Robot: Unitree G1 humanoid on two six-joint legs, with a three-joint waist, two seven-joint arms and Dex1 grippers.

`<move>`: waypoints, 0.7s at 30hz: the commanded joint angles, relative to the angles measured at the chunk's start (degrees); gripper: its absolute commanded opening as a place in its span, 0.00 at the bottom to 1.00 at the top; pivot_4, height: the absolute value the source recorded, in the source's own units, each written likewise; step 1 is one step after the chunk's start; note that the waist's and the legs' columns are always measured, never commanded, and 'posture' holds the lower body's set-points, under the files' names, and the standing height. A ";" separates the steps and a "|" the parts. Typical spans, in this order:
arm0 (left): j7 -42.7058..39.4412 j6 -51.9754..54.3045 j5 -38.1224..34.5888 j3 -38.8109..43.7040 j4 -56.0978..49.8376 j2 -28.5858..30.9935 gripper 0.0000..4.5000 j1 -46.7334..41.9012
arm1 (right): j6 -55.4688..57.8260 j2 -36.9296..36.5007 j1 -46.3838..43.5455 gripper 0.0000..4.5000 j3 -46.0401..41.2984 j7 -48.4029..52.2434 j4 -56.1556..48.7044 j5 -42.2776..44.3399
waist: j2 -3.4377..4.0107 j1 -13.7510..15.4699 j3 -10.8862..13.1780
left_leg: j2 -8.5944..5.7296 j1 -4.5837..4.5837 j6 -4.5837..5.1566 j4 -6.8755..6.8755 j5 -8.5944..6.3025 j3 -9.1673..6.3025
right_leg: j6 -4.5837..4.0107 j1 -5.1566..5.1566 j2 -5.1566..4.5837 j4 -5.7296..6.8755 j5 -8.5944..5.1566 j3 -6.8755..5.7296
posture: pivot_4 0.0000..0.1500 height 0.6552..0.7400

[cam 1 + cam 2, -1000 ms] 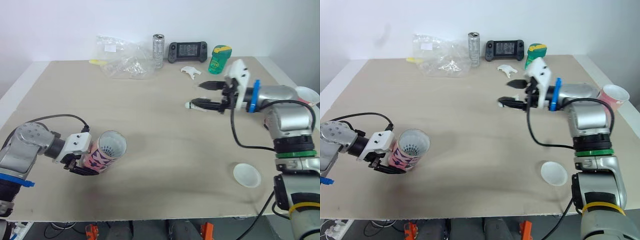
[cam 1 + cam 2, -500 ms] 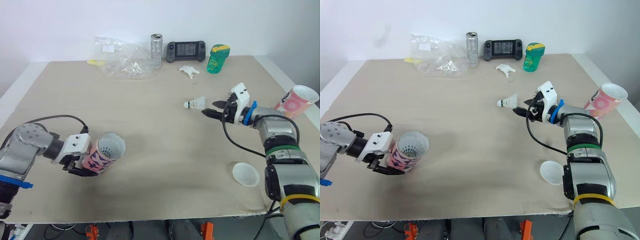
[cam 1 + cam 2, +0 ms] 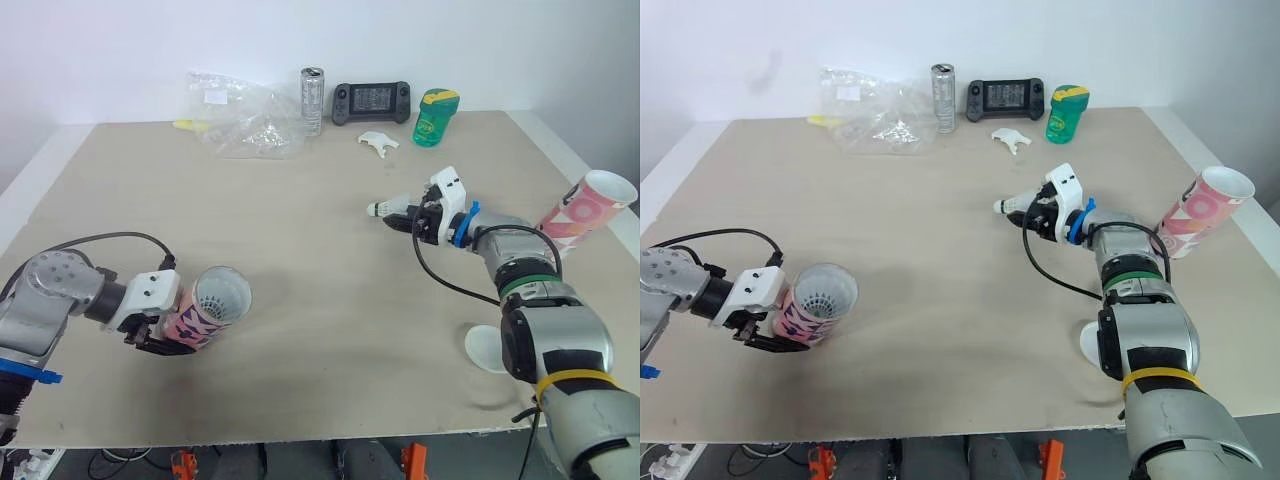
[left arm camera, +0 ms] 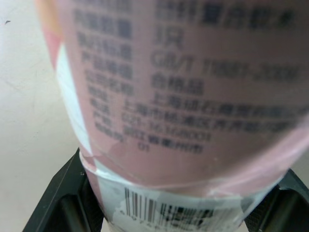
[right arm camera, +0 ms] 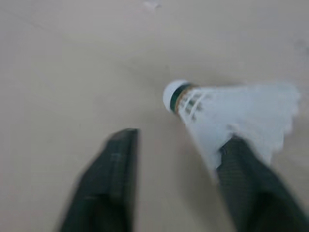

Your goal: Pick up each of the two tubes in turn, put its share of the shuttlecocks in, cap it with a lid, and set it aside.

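Near the table's (image 3: 300,260) front left corner, the left gripper (image 3: 765,330) is clamped around the lower end of a tube (image 3: 205,308). The tube lies tilted, its long axis roughly along the front edge and its open mouth facing right and upward. It is pink with white and dark patches, and the left wrist view shows printed text and a barcode on it. A shuttlecock's white lattice (image 3: 820,297) shows inside the mouth. A white round lid (image 3: 1092,342) lies flat near the front right corner, partly behind the right arm. Toward mid-table on the right side, the right gripper (image 5: 178,183) sits low with its fingers partly open. A loose shuttlecock (image 5: 227,108) lies on its side just ahead, cork toward the left edge, and one finger overlaps its feather skirt; I cannot tell if they touch. At the right edge a second tube (image 3: 585,205), pink and white, leans with its mouth up and outward. Along the far edge are a white scrap (image 3: 379,142), green bottle (image 3: 435,117), console (image 3: 374,99), can (image 3: 316,101) and plastic bag (image 3: 245,125).
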 commanded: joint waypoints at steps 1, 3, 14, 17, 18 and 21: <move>-0.80 0.84 -0.39 -2.01 -2.16 0.43 0.67 2.08 | -1.31 -0.16 -1.66 0.07 -1.78 0.33 0.12 0.15 | 0.00 0.00 0.00 | 0.00 0.00 0.00 0.00 0.00 0.00 | 0.00 0.00 0.00 0.00 0.00 0.00 | 1.00 0.81; -0.67 1.04 -0.53 -1.89 -2.52 0.45 0.67 2.34 | -1.65 -0.31 -1.22 0.03 -1.78 0.74 0.12 -0.01 | 0.00 0.00 0.00 | 0.00 0.00 0.00 -0.01 0.00 0.00 | 0.00 0.00 0.00 0.00 0.00 0.00 | 1.00 0.81; -0.52 0.93 -0.39 -2.32 -2.20 0.14 0.67 1.84 | 7.01 -4.08 8.98 0.03 1.20 23.04 -42.10 11.48 | 0.18 0.31 0.10 | -0.03 -0.08 0.00 -0.03 0.00 -0.06 | 0.03 -0.03 -0.02 -0.01 -0.02 -0.05 | 1.00 0.81; -0.69 0.76 -0.24 -2.58 -1.66 0.06 0.67 1.39 | 11.95 -5.80 14.80 0.03 4.70 26.41 -62.15 15.58 | 0.28 0.66 0.10 | -0.01 -0.04 -0.02 -0.01 -0.03 -0.15 | 0.02 0.01 -0.01 0.02 -0.02 -0.11 | 1.00 0.81; -0.76 0.68 -0.20 -2.72 -1.45 0.04 0.67 1.19 | 13.51 -6.13 15.75 0.03 5.85 26.55 -67.45 16.42 | 0.26 0.67 0.10 | -0.01 -0.08 -0.02 -0.02 -0.03 -0.26 | 0.00 0.01 0.00 0.02 -0.04 -0.21 | 1.00 0.81; -0.97 0.73 -0.18 -3.18 -0.62 -0.26 0.67 0.23 | 16.41 -5.38 15.39 0.03 9.26 26.51 -77.04 17.99 | 0.27 0.69 0.11 | 0.00 -0.08 -0.02 0.02 -0.02 -0.33 | -0.01 0.03 0.00 0.04 -0.05 -0.29 | 1.00 0.81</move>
